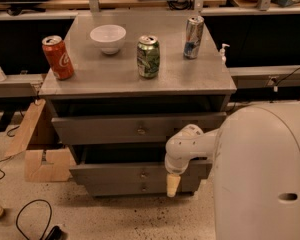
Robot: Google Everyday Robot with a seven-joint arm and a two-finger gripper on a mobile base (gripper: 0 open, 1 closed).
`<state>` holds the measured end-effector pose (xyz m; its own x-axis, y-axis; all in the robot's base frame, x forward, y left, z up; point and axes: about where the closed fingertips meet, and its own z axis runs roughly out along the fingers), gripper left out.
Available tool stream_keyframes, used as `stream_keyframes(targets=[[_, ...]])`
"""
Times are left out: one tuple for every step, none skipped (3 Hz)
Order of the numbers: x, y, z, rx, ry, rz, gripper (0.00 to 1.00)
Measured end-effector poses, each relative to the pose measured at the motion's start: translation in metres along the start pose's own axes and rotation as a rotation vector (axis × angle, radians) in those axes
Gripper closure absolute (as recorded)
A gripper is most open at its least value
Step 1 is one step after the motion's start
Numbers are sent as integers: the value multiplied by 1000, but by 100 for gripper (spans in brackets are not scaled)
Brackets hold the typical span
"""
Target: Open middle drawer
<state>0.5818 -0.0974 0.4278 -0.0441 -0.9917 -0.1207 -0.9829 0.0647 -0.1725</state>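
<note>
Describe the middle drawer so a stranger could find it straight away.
Start at the grey cabinet topped by a white bowl; three drawers stack below. The middle drawer is second down, and the gripper hangs before its right end. Its front is shallower than the top drawer and about as wide as the lowest drawer.

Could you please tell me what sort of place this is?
Probably a robotics lab or workshop: a cable-strewn workbench behind, scrap cardboard on the speckled floor, and the gripper hanging before the middle drawer of a grey metal cabinet.
</note>
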Motion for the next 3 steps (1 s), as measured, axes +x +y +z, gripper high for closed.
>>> stream_keyframes(targets=[[3,3,4,-14,6,6,0],[3,7,18,-20,-12,29,0],[-1,11,29,-22,-19,26,26]])
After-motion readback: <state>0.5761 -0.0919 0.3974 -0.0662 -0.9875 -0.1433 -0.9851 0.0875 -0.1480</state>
